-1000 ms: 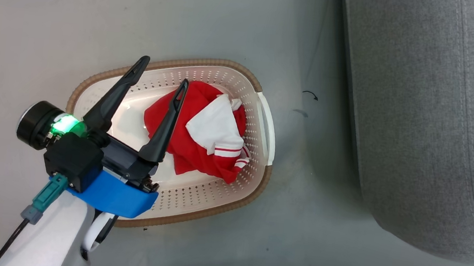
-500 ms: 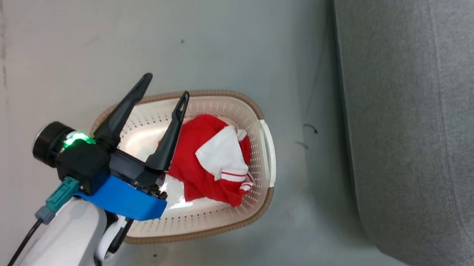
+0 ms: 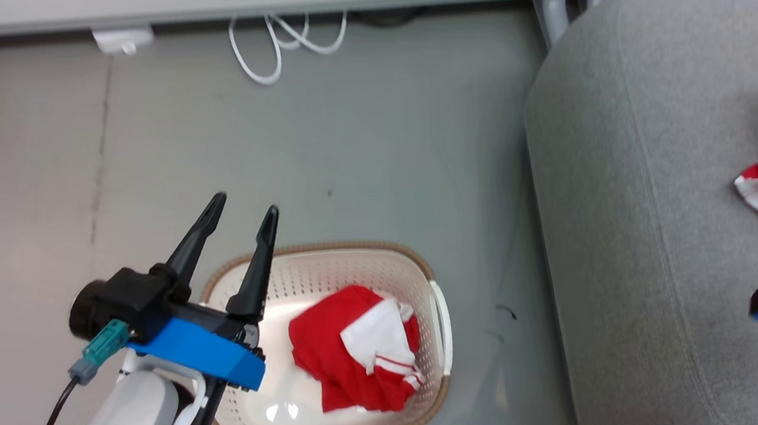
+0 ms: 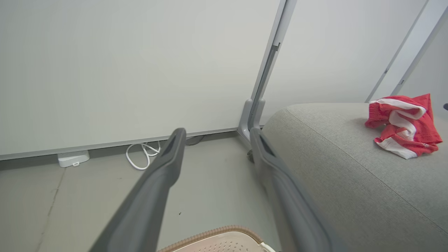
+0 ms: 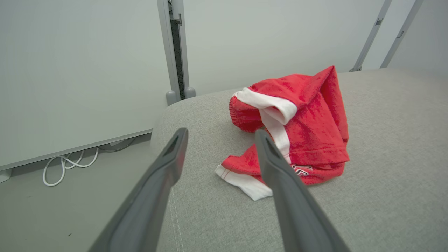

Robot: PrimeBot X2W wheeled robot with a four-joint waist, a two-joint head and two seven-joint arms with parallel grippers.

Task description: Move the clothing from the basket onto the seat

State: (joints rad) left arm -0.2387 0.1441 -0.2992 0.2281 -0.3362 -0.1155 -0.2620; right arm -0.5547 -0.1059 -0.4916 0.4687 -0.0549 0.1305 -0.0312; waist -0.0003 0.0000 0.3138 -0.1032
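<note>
your left gripper (image 3: 244, 207), lower left by the basket (image 3: 347, 246), and right gripper (image 5: 221, 133), over the seat (image 3: 630, 232), both gape wide, empty. one red garment (image 3: 349, 357) lies in the basket, bottom centre; a second garment (image 5: 308, 133) on the seat, upper right.

Smooth grey floor (image 3: 383, 171) w/ faint crack (image 3: 100, 162). Pale wall panels (image 4: 122, 70) behind, metal post (image 4: 266, 70) btwn. White cable (image 3: 277, 40) + small box (image 3: 122, 40) at base.

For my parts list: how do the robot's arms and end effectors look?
Left end effector: two long dark tapered fingers, black body, blue band, teal connector with black cable, pale forearm. Right end effector: same dark fingers and blue band.
</note>
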